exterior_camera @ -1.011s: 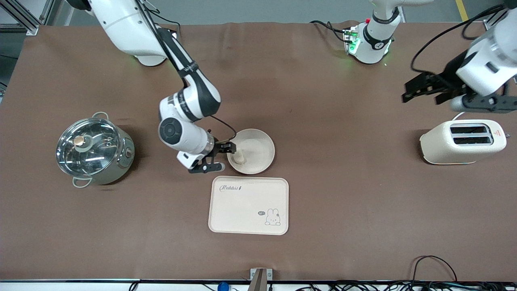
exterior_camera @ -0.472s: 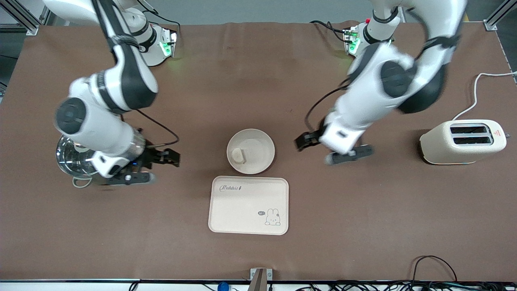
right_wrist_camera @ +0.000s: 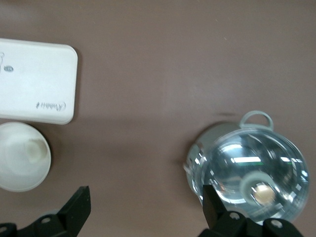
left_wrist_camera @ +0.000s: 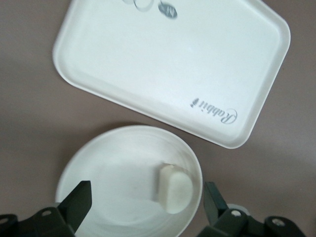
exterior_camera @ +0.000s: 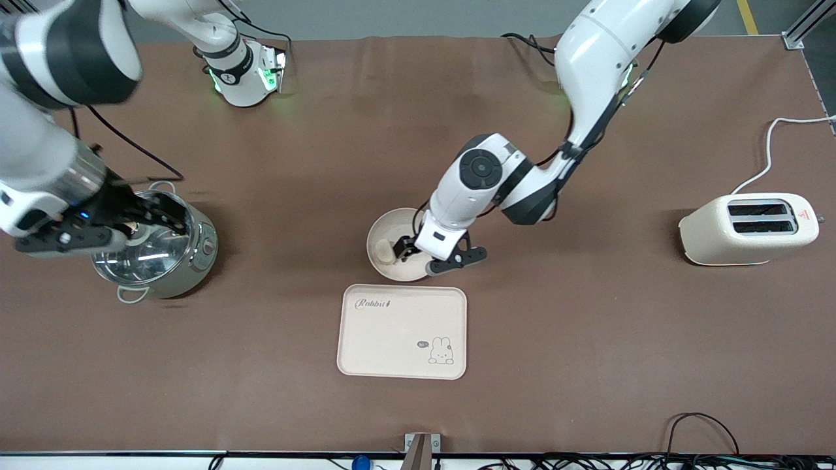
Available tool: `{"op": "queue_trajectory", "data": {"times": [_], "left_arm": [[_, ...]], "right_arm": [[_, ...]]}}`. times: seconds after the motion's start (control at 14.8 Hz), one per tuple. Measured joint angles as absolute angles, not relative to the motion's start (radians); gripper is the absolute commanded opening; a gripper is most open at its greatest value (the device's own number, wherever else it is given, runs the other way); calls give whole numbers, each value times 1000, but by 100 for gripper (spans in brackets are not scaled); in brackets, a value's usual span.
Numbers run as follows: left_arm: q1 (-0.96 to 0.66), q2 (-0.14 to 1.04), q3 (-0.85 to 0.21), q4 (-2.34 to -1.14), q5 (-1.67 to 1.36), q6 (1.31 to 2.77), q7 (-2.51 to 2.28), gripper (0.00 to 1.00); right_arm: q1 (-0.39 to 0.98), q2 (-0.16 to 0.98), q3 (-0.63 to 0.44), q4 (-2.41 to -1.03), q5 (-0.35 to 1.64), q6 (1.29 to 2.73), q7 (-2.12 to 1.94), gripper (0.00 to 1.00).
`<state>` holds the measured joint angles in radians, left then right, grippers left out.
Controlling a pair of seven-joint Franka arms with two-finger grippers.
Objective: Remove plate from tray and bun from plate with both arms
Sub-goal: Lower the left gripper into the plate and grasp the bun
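Observation:
The round cream plate (exterior_camera: pixel 386 228) lies on the brown table, just farther from the front camera than the rabbit tray (exterior_camera: pixel 401 333). The small pale bun (exterior_camera: pixel 383 250) rests in the plate near its rim. My left gripper (exterior_camera: pixel 402 249) hangs open over the plate. In the left wrist view its fingers (left_wrist_camera: pixel 79 202) stand wide on either side of the plate (left_wrist_camera: pixel 113 173), with the bun (left_wrist_camera: pixel 174 187) between them, untouched. My right gripper (exterior_camera: pixel 166 215) is open and empty over the steel pot (exterior_camera: pixel 157 261).
The pot with its glass lid (right_wrist_camera: pixel 256 177) stands at the right arm's end of the table. A cream toaster (exterior_camera: pixel 748 228) with a white cord stands at the left arm's end. The tray (left_wrist_camera: pixel 173 64) is bare.
My right gripper let go of the plate and drew back over the pot. My left arm swung in from the toaster end to over the plate.

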<state>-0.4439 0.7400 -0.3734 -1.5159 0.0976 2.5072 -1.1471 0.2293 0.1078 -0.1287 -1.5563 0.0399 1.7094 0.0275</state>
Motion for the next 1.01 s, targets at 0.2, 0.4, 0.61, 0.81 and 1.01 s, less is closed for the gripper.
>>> {"op": "queue_trajectory", "data": {"times": [0.2, 0.4, 0.61, 0.81, 1.01], "left_arm": [[-487, 796, -367, -1511, 98, 2607, -1215, 100], [-553, 837, -324, -1505, 98, 2661, -1243, 100], [-607, 862, -274, -1499, 98, 2700, -1275, 97], [-615, 890, -269, -1488, 98, 2746, -1295, 73], [-619, 905, -269, -1472, 98, 2751, -1297, 39]], "right_arm": [[182, 30, -127, -1571, 38, 1598, -32, 100], [149, -54, -126, -1615, 33, 1539, -61, 100], [120, -88, -126, -1635, 30, 1513, -92, 100], [108, -90, -126, -1641, 30, 1510, -102, 100], [108, -91, -125, -1641, 29, 1510, -103, 100]]}}
